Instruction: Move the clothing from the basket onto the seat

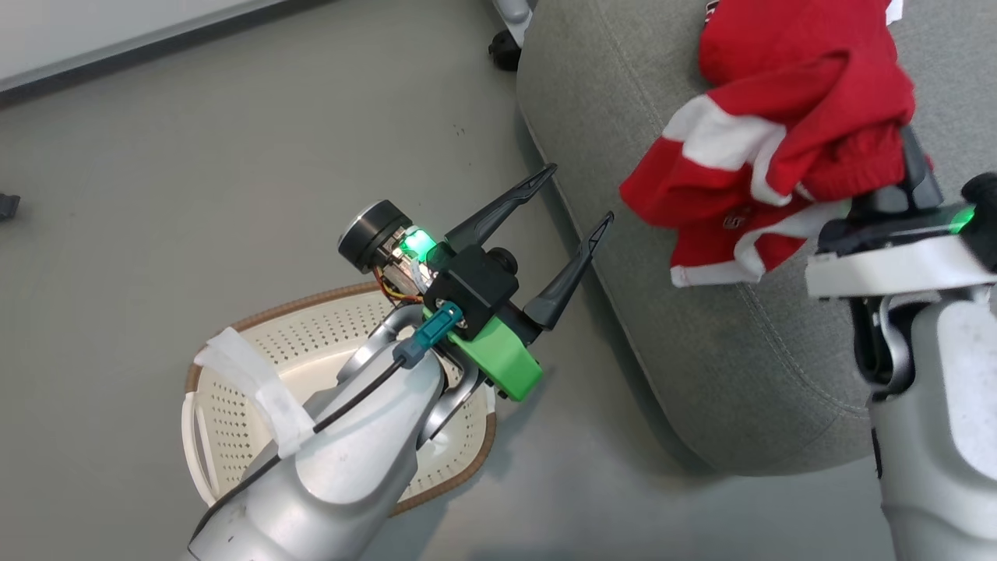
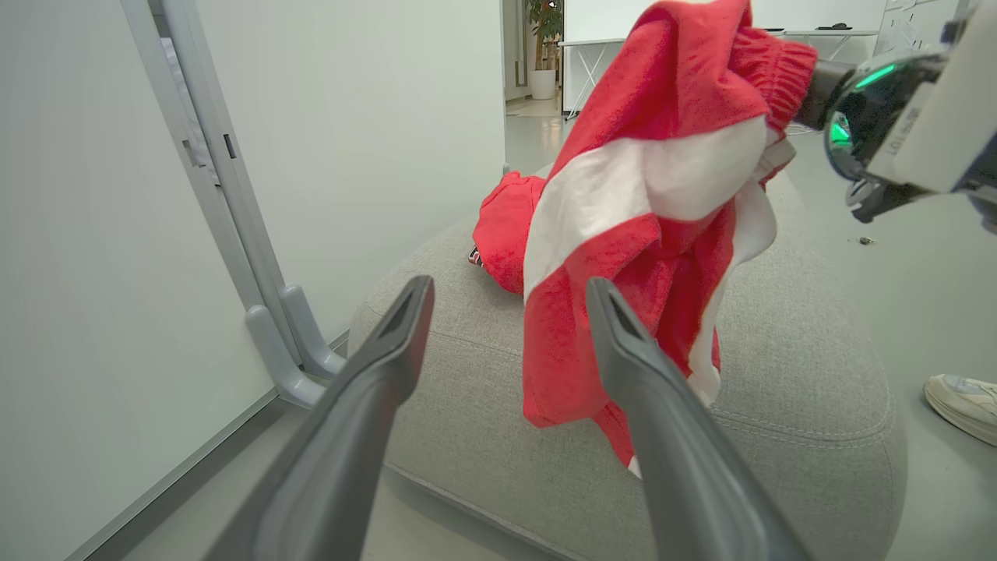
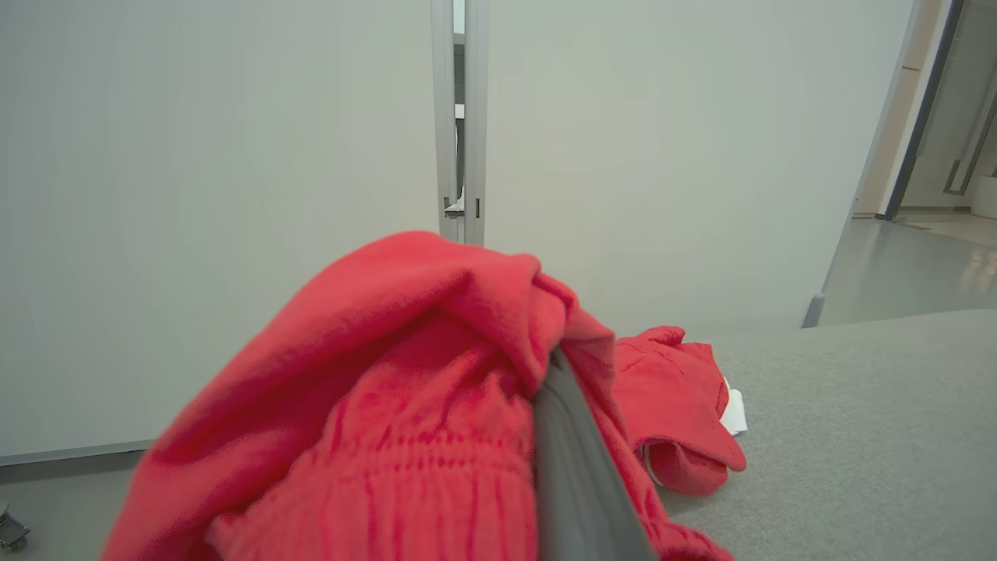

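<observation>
Left gripper (image 1: 578, 193): the fingers (image 1: 498, 210) are spread wide apart with nothing between them. It is held above the floor (image 1: 195, 195), between the basket and the seat's edge, with the tips pointed toward the seat.
Right gripper (image 1: 910, 148): the fingers are closed on bunched red cloth at a gathered, elastic-looking band. The tips are buried in the folds, and the gripper is raised over the seat.
Held garment (image 1: 779, 156): red with a broad white stripe and white trim, it is hung from the right gripper in a loose bundle over the seat. Whether its lowest folds touch the cushion cannot be told.
Second garment (image 3: 678, 397): red with a bit of white at one edge, it is laid crumpled on the seat's top, beyond the held garment and toward the panels.
Basket (image 1: 234, 436): cream, perforated and brown-rimmed, it is set on the floor apart from the seat. It is partly covered by the left forearm (image 1: 350, 452).
Seat (image 1: 701, 335): a large grey cushion with a rounded, seamed edge, set on the floor.
Panels (image 2: 350, 117): pale wall panels are stood behind the seat.
Shoe (image 2: 962, 401): a pale shoe is seen on the floor near the seat.
</observation>
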You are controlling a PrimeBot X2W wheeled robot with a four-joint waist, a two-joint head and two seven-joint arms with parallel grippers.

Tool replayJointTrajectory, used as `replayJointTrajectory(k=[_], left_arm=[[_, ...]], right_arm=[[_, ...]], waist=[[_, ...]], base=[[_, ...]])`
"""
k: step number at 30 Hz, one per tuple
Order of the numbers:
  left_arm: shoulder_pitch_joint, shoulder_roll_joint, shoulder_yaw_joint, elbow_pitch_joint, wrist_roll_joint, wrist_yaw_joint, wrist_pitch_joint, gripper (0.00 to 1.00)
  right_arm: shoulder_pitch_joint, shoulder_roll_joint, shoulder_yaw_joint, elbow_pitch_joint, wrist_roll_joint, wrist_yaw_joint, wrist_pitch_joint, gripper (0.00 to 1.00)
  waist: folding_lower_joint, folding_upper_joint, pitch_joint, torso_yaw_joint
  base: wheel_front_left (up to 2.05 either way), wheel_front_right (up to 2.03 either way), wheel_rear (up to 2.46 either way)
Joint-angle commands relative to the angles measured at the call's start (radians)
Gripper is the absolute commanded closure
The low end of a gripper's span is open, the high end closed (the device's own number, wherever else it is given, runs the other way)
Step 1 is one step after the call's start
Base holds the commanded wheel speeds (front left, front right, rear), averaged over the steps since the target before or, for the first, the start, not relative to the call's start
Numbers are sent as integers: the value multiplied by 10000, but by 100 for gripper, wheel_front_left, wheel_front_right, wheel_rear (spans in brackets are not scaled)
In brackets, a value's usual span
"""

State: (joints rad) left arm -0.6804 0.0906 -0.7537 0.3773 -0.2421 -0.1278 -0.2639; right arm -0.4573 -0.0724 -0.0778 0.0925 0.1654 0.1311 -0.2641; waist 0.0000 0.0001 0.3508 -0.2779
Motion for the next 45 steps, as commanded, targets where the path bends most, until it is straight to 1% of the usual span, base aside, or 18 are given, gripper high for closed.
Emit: replayJointTrajectory(k=[1, 3, 9, 16, 19, 24, 28, 31, 36, 40, 45], left_arm=[[-237, 109, -8, -12, 88, -41, -9, 0], [-365, 149, -34, 4, 120, -41, -7, 0], [-905, 311, -115, -37, 303, -41, -7, 0], [-1422, 482, -200, -79, 433, -41, -7, 0], [-1573, 525, -241, -91, 447, -41, -7, 0], [-1760, 573, -295, -126, 495, -41, -7, 0], [-1824, 586, -323, -171, 490, -42, -7, 0], [-1890, 617, -332, -203, 478, -42, -7, 0], [-2003, 640, -349, -228, 503, -42, -7, 0], [-2034, 619, -321, -256, 496, -24, -7, 0], [-2011, 685, -253, -292, 500, 2, -7, 0]], right_arm=[[-487, -96, -104, -49, 18, -7, -4, 100], [-1046, -201, -232, -68, -10, -7, -4, 100], [-3032, -653, -1055, 23, -96, -7, -4, 100], [-5097, -1635, -2090, 624, -192, -7, -4, 100], [-5828, -2148, -2412, 1095, -231, -7, -5, 100], [-6971, -3096, -2806, 2300, -119, -7, -4, 100], [-7545, -3546, -3036, 3196, -55, -7, -5, 100], [-7797, -3704, -3004, 3911, -201, -7, -4, 100], [-7882, -3545, -2970, 5335, -424, -7, -4, 100], [-7534, -3344, -2947, 5997, -527, -7, -4, 100], [-7147, -3047, -3070, 6480, -423, -7, -4, 100]], waist=[[0, -1, 607, 117], [0, -1, 956, 155], [0, -1, 2109, 315], [0, -1, 3144, 395], [0, -1, 3432, 374], [0, -1, 3790, 376], [0, -1, 3926, 402], [0, -1, 4059, 437], [0, -1, 4367, 567], [0, -1, 4491, 697], [0, -1, 4516, 790]], base=[[0, 0, 0], [0, 0, 0], [0, 0, 0], [0, 0, 0], [0, 0, 0], [0, 0, 0], [0, 0, 0], [0, 0, 0], [0, 0, 0], [0, 0, 0], [0, 0, 0]])
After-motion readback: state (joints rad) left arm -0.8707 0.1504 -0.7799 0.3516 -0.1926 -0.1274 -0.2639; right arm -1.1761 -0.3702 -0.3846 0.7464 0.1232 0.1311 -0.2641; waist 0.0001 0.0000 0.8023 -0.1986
